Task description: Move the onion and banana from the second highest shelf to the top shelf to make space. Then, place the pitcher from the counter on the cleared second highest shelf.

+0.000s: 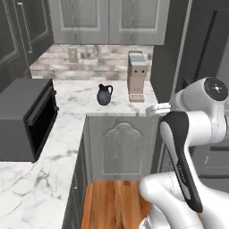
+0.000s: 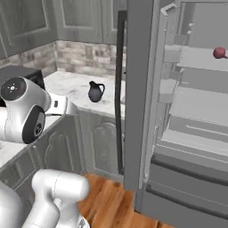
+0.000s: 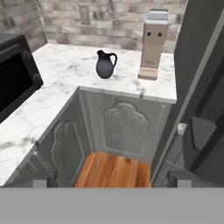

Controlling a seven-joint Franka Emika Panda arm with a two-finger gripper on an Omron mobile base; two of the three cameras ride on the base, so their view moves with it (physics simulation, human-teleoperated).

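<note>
On the left we see the dark microwave point(image 1: 27, 117) sitting on the left run of the counter point(image 1: 71, 96), which is the white marble worktop wrapping the corner. Further right, the pitcher point(image 1: 104, 95) stands upright on the back stretch of the counter, near its front edge and just left of a tall beige appliance point(image 1: 136, 74) that stands toward the counter's right end. In the hand view the pitcher point(image 3: 105, 64) is well ahead of us, untouched, with its handle turned to the right.

Our gripper point(image 3: 111, 179) hangs over the wooden floor point(image 3: 113, 170) in front of the corner cabinet, its jaws spread as wide as they go and holding nothing.

To the right, the fridge stands open. The onion point(image 2: 218, 53) sits on the top shelf point(image 2: 196, 58) toward its right end, so we judge that part done. The second highest shelf point(image 2: 200, 104) looks bare as far as the right base view shows it. We cannot see the banana, since the picture's edge cuts off the right ends of the shelves, so we cannot tell whether it has been moved up.

What remains, as we judge it, is the pitcher: reach it, grasp it, and carry it across to the second highest shelf.
</note>
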